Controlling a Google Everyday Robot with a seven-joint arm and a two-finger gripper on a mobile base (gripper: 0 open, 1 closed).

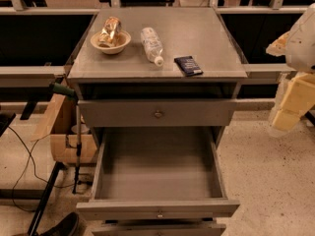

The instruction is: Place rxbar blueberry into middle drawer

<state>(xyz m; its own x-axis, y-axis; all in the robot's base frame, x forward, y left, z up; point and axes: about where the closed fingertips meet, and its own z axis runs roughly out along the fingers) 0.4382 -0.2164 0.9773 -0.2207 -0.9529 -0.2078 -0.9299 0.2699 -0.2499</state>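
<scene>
Up on the cabinet top (197,31), the rxbar blueberry (188,65) lies flat near the front right corner. Its long axis runs diagonally, with the far end toward the back left and the near end toward the front right. A clear plastic bottle (151,45) lies on its side just left of it, beside a bowl (111,42) holding a gold snack bag (110,30). Below the closed top drawer (157,113), the middle drawer (157,206) is pulled out. The gripper (284,118) hangs off to the right, apart from the cabinet; it is open.
</scene>
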